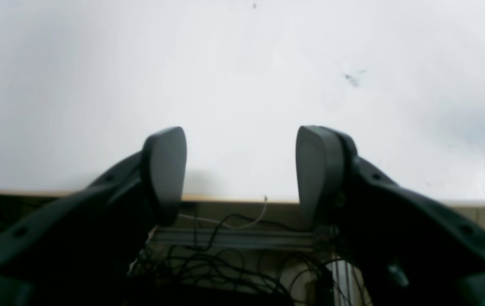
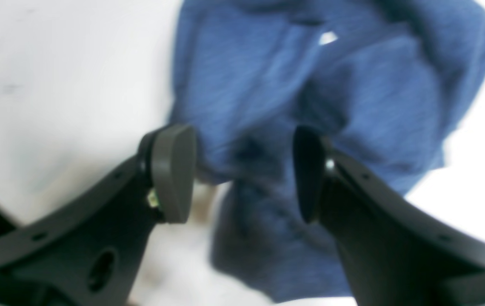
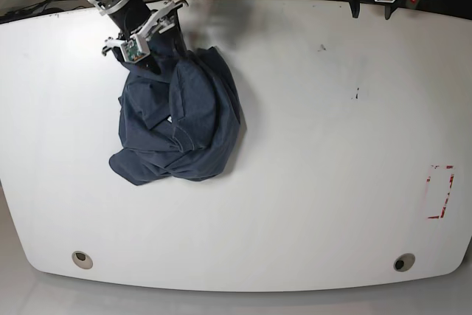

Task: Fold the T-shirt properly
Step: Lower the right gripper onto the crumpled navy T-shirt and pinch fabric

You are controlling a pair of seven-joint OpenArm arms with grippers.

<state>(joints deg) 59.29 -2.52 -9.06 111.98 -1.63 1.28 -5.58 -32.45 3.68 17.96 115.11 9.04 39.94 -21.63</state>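
The right tool point(image 2: 242, 174) hangs with its jaws apart over the T-shirt point(image 3: 177, 119), gripping nothing as far as the blur shows; the left tool point(image 1: 240, 170) is open and empty, well apart from the T-shirt; the T-shirt lies crumpled on the white surface point(image 3: 310, 182), so I judge no fold is made yet and spreading flat comes first.

I see a broad white tabletop with rounded corners point(image 3: 310, 145), lightly scuffed, with a red-marked rectangle point(image 3: 440, 192) near one side. Beneath its pale wooden edge point(image 1: 234, 199), black cables tangle point(image 1: 208, 267) around a grey metal rail point(image 1: 234, 238).
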